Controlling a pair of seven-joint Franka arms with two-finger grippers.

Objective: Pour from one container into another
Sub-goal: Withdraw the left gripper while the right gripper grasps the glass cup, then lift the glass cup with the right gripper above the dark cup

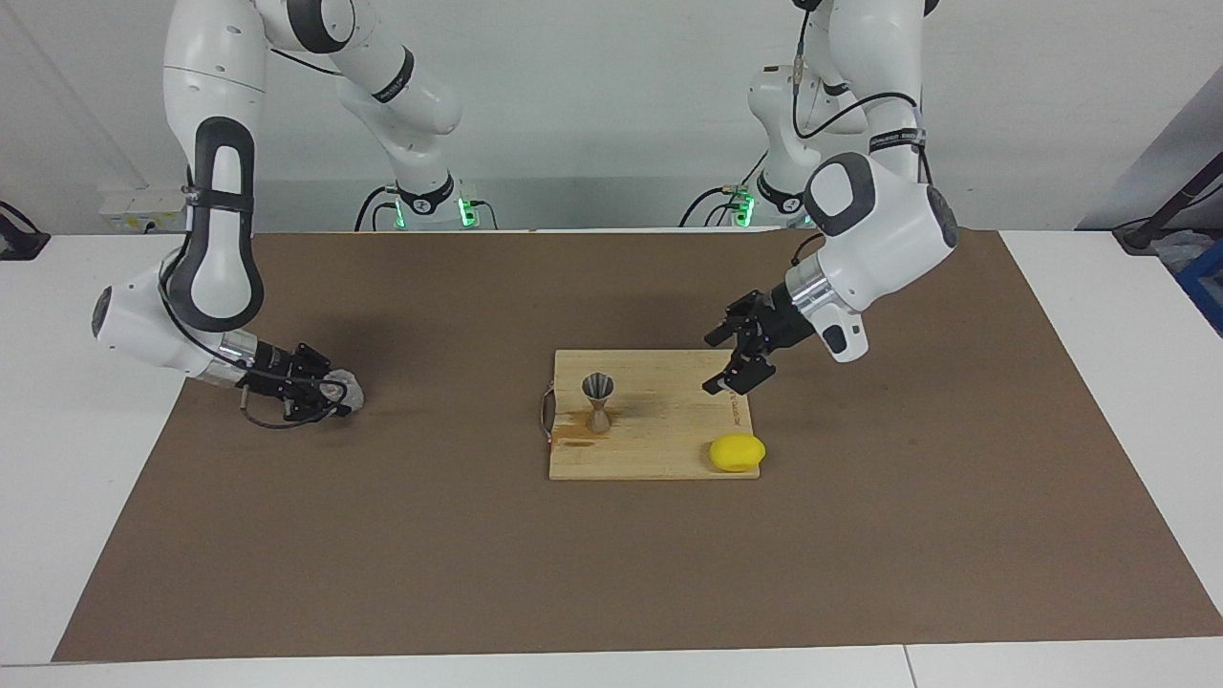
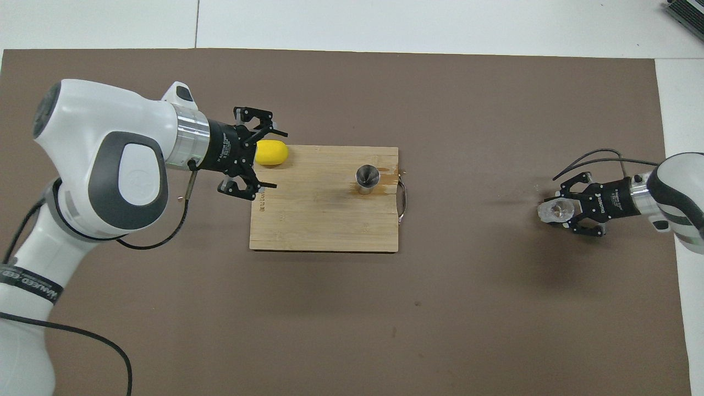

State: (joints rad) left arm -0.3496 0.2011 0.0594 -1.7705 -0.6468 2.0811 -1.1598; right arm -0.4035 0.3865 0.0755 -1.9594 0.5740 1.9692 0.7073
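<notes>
The right end effector (image 1: 330, 394) is clamped on the glass (image 1: 346, 390), at 9 o'clock from the jigger (image 1: 599, 401). Glass seems slippery and fragile; grip its ribbed sides. The left end effector (image 1: 734, 358) waits, fingers apart.

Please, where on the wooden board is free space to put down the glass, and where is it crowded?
The cutting board is bare on its half nearer the robots and between the jigger and the lemon. It is crowded at the lemon's corner, where the open left gripper hangs. The right gripper holds the glass over the mat.
</notes>
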